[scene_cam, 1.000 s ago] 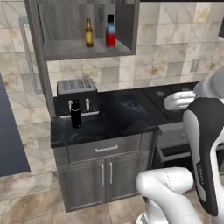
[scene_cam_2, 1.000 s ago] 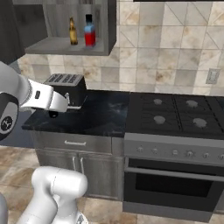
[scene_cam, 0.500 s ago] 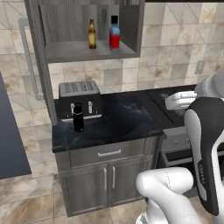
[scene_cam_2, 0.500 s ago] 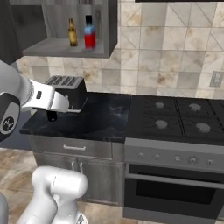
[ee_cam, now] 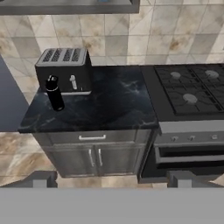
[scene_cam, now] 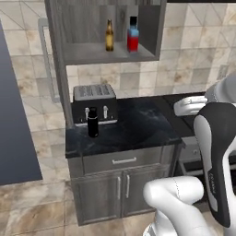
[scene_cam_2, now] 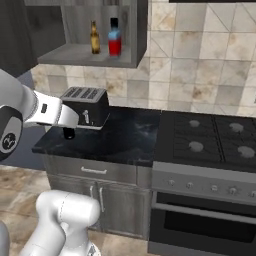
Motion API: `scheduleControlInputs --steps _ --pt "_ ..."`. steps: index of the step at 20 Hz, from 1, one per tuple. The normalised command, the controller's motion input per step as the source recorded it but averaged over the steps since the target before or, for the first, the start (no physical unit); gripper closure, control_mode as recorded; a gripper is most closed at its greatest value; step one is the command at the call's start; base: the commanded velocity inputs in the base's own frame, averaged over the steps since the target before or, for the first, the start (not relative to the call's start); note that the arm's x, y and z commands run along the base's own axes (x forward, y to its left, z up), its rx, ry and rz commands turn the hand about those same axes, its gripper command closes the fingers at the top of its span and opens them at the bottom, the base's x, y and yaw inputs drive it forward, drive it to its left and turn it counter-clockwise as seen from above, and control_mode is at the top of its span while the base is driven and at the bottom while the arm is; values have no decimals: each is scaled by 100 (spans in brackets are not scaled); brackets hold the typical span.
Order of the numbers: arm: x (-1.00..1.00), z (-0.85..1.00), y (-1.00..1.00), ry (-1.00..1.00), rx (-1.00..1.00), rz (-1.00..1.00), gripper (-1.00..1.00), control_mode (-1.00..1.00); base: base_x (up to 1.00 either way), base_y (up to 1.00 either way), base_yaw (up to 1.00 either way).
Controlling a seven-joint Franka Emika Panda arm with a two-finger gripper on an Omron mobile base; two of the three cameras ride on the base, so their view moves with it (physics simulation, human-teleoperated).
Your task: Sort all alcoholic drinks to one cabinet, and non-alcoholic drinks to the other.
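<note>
The base has turned leftward; the things themselves sit unmoved. Gripper (ee_cam: 109, 183) fingers spread wide, empty. All-black bottle (ee_cam: 54, 93) stands far ahead-left, likely next pick.

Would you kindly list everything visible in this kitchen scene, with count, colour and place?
amber beer bottle: 1, amber-brown, open wall cabinet shelf, left
red bottle: 1, red, blue shoulders, black cap, same shelf, right
black bottle: 1, all black, counter, before the toaster
toaster: 1, grey and black, counter's back left
wall cabinet: 1, dark grey, door open
counter: 1, black marble
base cabinet: 1, grey
stove: 1, black, right of counter
gripper: 1, open, holding nothing
</note>
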Motion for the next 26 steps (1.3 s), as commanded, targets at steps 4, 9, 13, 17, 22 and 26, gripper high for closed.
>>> scheduleControlInputs --steps 4,9,13,17,22,26 --pt "0 0 0 0 0 0 -100 100 19 4 28" --pt "0 0 0 0 0 0 -100 100 18 -1 33" --pt "0 0 0 0 0 0 -100 100 9 0 34" --pt "0 0 0 0 0 0 -100 100 11 0 30" --pt "0 0 0 0 0 0 -100 100 26 0 20" --pt "0 0 0 0 0 0 -100 100 42 0 17"
